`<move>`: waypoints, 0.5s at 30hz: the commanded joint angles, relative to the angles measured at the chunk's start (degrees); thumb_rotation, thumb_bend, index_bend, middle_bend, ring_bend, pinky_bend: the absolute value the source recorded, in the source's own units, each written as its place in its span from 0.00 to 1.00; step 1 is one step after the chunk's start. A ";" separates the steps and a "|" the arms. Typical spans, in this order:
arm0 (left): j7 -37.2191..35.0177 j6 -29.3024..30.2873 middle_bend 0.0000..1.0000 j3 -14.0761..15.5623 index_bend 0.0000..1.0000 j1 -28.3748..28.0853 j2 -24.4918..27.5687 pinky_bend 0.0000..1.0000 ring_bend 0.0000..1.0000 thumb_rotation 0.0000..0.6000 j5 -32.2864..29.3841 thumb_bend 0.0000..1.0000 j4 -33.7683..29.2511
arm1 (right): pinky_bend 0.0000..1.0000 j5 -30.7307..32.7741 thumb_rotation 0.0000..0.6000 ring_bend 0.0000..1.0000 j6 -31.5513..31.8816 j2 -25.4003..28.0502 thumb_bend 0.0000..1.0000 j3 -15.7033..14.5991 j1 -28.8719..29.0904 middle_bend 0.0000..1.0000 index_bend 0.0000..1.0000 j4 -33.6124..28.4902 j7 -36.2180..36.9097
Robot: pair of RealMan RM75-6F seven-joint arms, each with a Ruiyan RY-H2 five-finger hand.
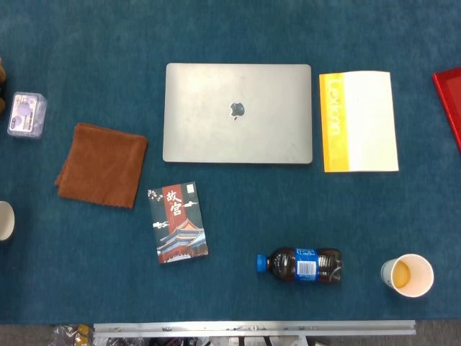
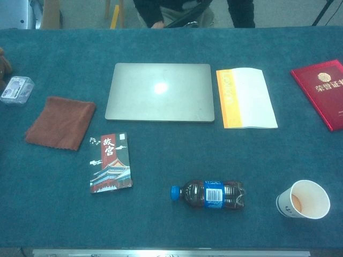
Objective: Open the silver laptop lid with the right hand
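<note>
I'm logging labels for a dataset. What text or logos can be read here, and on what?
"故宫": booklet.
"荣誉证书": red book, partly cut off.
Apple logo, no words: laptop.
Yellow strip of the pamphlet: blurred.
Bottle label: too small.
Small box: unreadable.

booklet (image 1: 179, 223): 故宫 | laptop (image 1: 238, 113): apple logo | red book (image 2: 323, 98): 荣誉证书

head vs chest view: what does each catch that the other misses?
Head view only: a cup edge at the left border and the metal rail along the bottom.
Chest view only: people behind the table, and the red booklet almost whole.
Both: closed silver laptop, brown cloth, yellow-and-white booklet, cola bottle, paper cup. Neither shows a hand.
</note>
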 commanded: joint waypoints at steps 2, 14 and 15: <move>0.14 -0.07 0.35 -0.02 0.29 -0.07 -0.05 0.27 0.27 1.00 -0.03 0.41 -0.06 | 0.35 -0.14 1.00 0.28 0.31 0.07 0.23 -0.09 -0.24 0.38 0.34 0.05 0.33; -0.41 0.30 0.35 0.19 0.29 0.16 0.12 0.27 0.27 1.00 0.39 0.41 0.18 | 0.35 -1.48 1.00 0.28 -0.78 0.91 0.23 -0.27 0.64 0.38 0.34 -1.25 1.76; -0.44 0.21 0.35 0.26 0.29 0.15 0.14 0.27 0.27 1.00 0.43 0.41 0.20 | 0.35 -1.64 1.00 0.28 -1.40 1.07 0.22 -0.33 0.99 0.38 0.34 -1.62 2.02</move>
